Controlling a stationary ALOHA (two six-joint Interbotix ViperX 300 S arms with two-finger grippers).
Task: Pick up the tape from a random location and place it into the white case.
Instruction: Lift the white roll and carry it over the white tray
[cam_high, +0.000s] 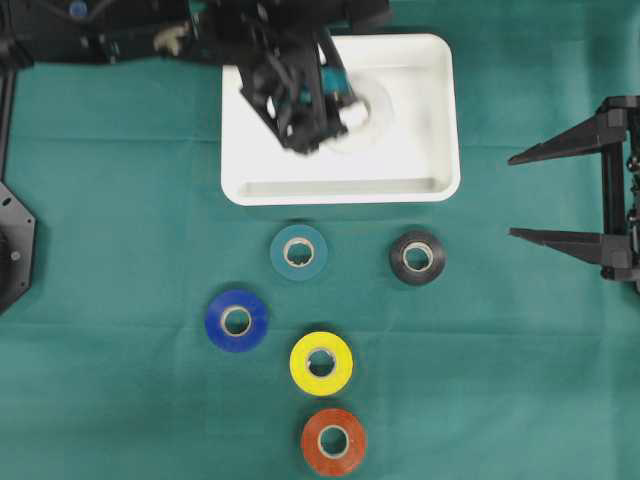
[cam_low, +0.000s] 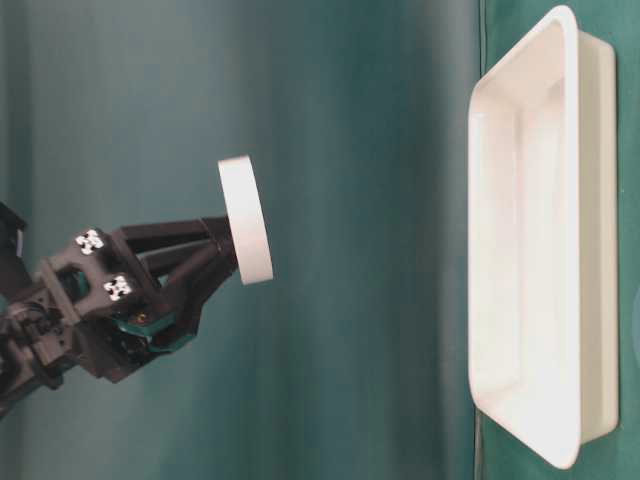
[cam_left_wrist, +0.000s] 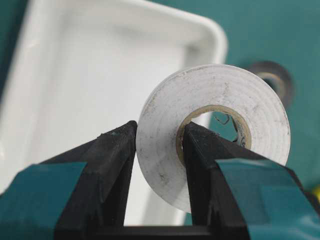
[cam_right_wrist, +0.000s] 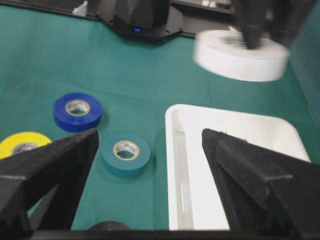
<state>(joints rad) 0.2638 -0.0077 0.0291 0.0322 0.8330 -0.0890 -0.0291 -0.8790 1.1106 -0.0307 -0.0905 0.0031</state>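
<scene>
A white roll of tape (cam_high: 368, 112) hangs in the air above the white case (cam_high: 340, 190), with my left gripper (cam_high: 335, 105) shut on it. One finger sits inside the roll's core and the other against its outer face, as the left wrist view shows at the gripper (cam_left_wrist: 160, 129) and the tape (cam_left_wrist: 215, 92). From table level the tape (cam_low: 245, 220) is well clear of the case (cam_low: 525, 250). My right gripper (cam_high: 512, 196) stands open at the right edge, holding nothing; its view looks over the case (cam_right_wrist: 235, 150) and the raised tape (cam_right_wrist: 240, 55).
Several other tape rolls lie on the green cloth in front of the case: teal (cam_high: 299, 252), black (cam_high: 417, 257), blue (cam_high: 236, 320), yellow (cam_high: 321, 363) and red-orange (cam_high: 334, 441). The left arm's body crosses the top left.
</scene>
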